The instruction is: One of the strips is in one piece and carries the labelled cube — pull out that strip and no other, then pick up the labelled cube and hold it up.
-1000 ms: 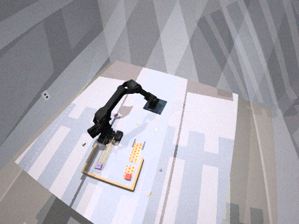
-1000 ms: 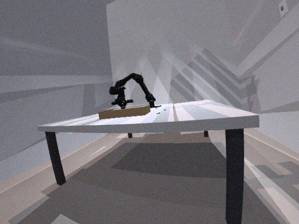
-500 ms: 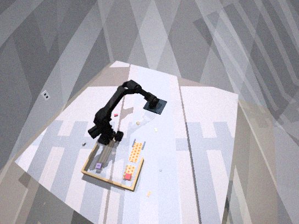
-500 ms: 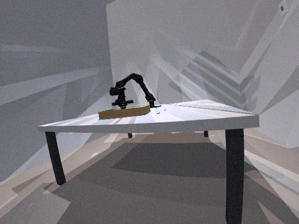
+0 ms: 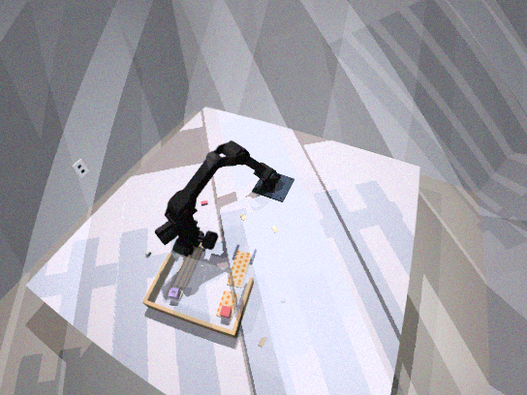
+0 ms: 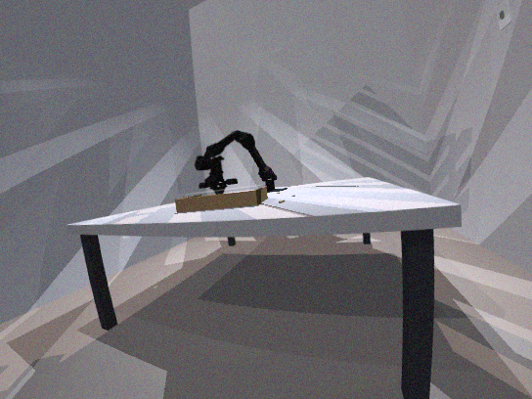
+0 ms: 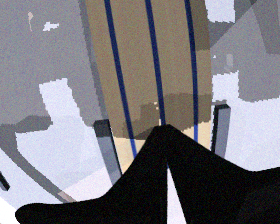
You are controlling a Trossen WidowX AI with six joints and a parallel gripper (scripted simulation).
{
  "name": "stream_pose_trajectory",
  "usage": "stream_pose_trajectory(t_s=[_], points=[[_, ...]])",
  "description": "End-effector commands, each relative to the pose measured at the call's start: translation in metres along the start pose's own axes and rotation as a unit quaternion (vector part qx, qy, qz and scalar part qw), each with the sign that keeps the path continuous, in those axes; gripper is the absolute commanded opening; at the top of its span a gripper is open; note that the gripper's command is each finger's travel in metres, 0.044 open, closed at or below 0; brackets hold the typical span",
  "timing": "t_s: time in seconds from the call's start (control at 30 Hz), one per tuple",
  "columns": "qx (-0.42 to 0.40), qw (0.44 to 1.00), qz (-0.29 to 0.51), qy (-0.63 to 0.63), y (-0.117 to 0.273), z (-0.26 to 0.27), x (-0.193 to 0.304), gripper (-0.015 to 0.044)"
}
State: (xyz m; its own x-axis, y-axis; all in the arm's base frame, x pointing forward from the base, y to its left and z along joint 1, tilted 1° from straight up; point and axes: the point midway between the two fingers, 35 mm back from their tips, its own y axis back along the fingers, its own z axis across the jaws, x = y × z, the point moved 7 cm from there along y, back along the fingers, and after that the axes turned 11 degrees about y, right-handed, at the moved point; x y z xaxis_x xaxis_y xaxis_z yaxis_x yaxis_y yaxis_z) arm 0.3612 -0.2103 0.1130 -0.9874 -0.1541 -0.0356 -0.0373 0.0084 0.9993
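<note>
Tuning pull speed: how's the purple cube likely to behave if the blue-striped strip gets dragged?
Purple cube probably won't roll: boxy, flat top. Tipping seems unlikely on a gentle pull, as it's about as wide as tall. It might slip or lag on a jerk: it sits at the far end of the blue-striped strip, no clamp visible.
</note>
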Motion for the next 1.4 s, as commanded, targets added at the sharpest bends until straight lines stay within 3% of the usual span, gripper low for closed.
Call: stream_pose_trajectory(t_s=[0.0, 1.37], points=[[0.001, 1.0, 0.001, -0.001, -0.0011, -0.0002, 0.0001, 0.0], [0.001, 1.0, 0.001, -0.001, -0.005, -0.0007, -0.0007, 0.0]])
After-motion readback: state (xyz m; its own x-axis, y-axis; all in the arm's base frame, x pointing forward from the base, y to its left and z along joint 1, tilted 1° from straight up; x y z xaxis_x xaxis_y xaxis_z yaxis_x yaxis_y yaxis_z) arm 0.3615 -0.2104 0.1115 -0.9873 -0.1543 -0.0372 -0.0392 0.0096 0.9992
